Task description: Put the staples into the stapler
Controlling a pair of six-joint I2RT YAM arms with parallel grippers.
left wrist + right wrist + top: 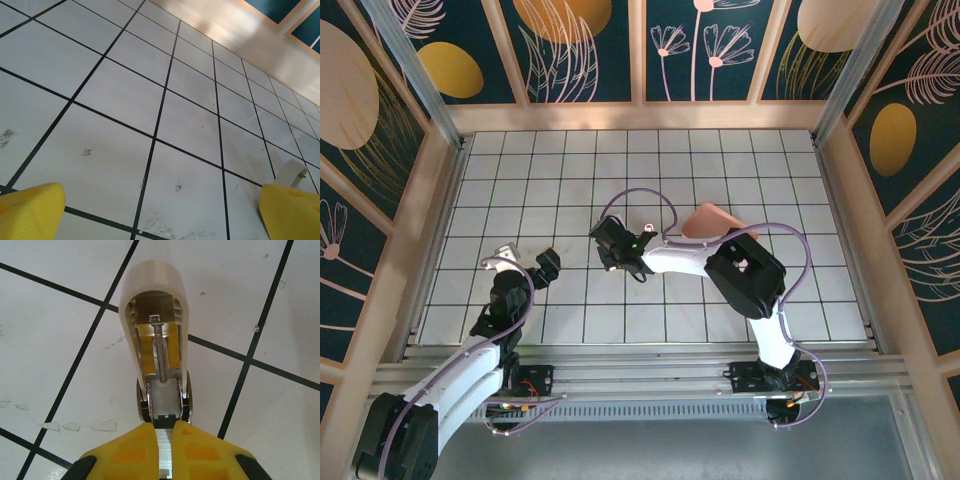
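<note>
Top view: right gripper [605, 250] low mid-floor, left gripper [546, 266] apart. Left wrist: its yellow fingers [30, 210] gape over bare tiles [125, 100]. Right wrist: closed fingers [130, 450] pinch the thin silvery staple strip [165, 450] at the rail of the opened whitish-grey plastic stapler [155, 285]; seating and closing probably remain.

Left arm [460, 375] low and bent, jaws spread wide; right arm [675, 262] bends leftward, jaws pinched together.

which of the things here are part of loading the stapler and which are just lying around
In the job:
- stapler, lid swung open
- staples, a strip pinched in the right gripper at the stapler's rail

Just lying about:
- pink tray, partly hidden by the right arm
- left gripper, open and holding nothing
</note>
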